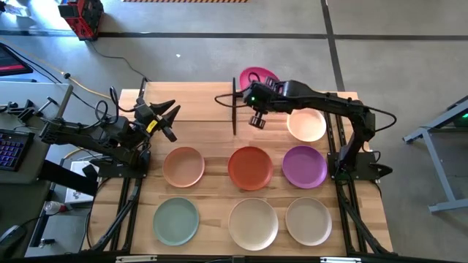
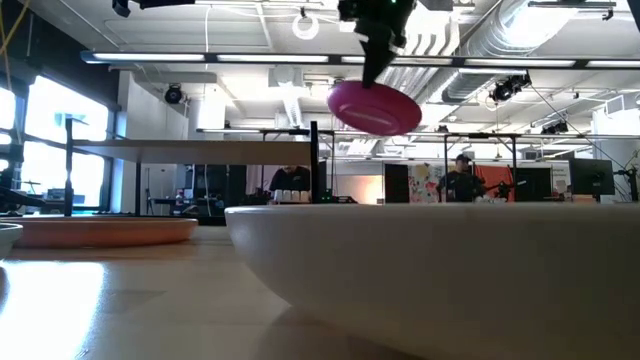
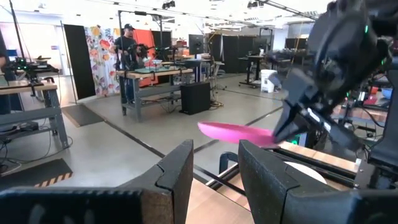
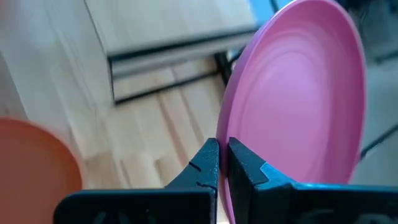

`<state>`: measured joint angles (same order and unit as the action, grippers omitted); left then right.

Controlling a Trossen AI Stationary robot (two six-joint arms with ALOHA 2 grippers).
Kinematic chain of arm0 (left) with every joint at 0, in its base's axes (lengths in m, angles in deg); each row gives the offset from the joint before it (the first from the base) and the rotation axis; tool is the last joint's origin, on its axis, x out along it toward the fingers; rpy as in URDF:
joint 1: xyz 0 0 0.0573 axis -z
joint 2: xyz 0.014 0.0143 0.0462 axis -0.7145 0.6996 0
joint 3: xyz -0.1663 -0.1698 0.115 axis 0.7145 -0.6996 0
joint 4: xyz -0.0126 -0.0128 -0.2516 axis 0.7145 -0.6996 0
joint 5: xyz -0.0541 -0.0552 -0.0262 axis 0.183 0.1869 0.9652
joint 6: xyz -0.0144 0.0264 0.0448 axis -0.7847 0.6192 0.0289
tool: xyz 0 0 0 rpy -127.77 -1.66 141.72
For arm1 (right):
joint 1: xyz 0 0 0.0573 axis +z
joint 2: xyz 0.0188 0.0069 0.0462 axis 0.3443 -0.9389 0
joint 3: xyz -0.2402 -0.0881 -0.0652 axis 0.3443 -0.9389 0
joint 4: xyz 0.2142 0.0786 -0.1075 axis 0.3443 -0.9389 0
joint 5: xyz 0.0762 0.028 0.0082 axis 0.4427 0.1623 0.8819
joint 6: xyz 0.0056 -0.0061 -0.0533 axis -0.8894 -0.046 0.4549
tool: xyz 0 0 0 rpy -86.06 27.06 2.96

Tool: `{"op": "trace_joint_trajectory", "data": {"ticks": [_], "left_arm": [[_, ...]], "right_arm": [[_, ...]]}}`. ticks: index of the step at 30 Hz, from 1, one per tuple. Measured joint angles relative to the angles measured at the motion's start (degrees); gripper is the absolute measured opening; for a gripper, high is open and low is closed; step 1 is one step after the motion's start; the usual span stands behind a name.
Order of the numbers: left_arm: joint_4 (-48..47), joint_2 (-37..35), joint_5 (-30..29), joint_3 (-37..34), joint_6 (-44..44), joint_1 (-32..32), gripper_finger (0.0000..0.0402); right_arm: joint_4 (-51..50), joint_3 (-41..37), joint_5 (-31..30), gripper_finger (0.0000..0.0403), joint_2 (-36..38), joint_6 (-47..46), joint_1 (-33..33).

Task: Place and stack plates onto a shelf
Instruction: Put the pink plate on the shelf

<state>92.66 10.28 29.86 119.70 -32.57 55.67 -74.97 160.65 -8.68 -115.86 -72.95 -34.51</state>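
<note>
Right claw (image 4: 222, 163), shut on the rim of the magenta plate (image 4: 298, 93), carries it high beside the shelf (image 1: 191, 104); thin edge grip could slip, dropping it; left claw (image 3: 214, 171) waits open.

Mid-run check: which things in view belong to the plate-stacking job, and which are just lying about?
Job:
- magenta plate, gripped by the right hand
- seven plates on the table, e.g. orange plate, purple plate
- shelf
- left hand, open, waiting by the shelf

Lying about:
- red equipment on the floor
- keyboard
</note>
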Motion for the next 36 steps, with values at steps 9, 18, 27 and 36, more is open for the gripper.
{"op": "trace_joint_trajectory", "data": {"ticks": [9,18,27,36], "left_arm": [[0.02,0.00,0.12,0.00,-4.22,-0.01,0.0115],[0.04,0.00,2.45,0.00,-8.84,0.00,0.0115],[0.52,0.00,7.50,0.00,-12.10,0.00,0.0115],[0.36,0.07,8.41,0.02,-13.04,-0.02,0.0115]], "right_arm": [[12.28,1.59,5.07,0.0000,-0.02,14.79,-2.00],[23.84,1.62,14.54,0.0000,-0.47,24.72,-2.20],[27.60,1.61,21.52,0.0000,-3.62,32.09,-2.10],[29.16,1.62,25.68,0.0000,-7.31,35.74,-1.46]]}}
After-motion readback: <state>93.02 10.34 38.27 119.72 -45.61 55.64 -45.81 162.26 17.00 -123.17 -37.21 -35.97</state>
